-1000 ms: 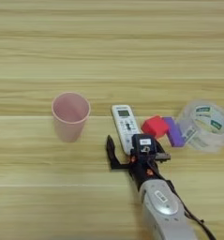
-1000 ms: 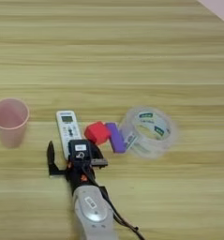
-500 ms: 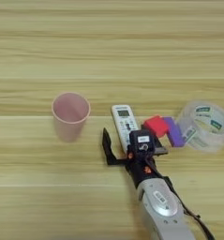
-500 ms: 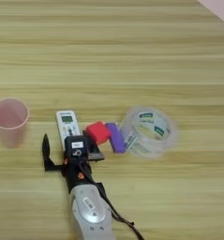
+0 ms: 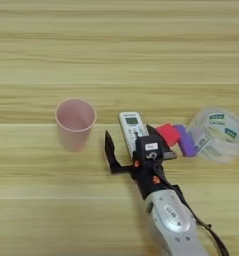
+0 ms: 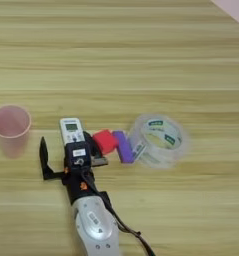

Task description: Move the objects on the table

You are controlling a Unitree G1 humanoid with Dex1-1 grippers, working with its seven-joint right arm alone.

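Since a second ago, my right gripper (image 5: 131, 148) has slid a little to the left and further over the remote, while the cup, cube, bar and tape roll lie where they were. Nearest to me, my silver forearm (image 5: 172, 220) rises from the bottom edge toward the slim white remote with its small screen (image 5: 131, 126), which I take as my landmark on the broad light-yellow wood-grain table (image 5: 119, 50). My two black fingers are spread wide: the left one (image 5: 109, 151) stands on bare wood just left of the remote, the other reaches past its right edge, so the remote's lower part lies between them under my wrist. Just right of the remote sits the small red cube (image 5: 168, 134), and touching the cube's right side lies the small purple bar (image 5: 185, 140). Beyond the bar, further right of the remote, rests the clear tape roll (image 5: 217, 133). Left of the remote, apart from it, the pale pink plastic cup (image 5: 75, 122) stands upright.
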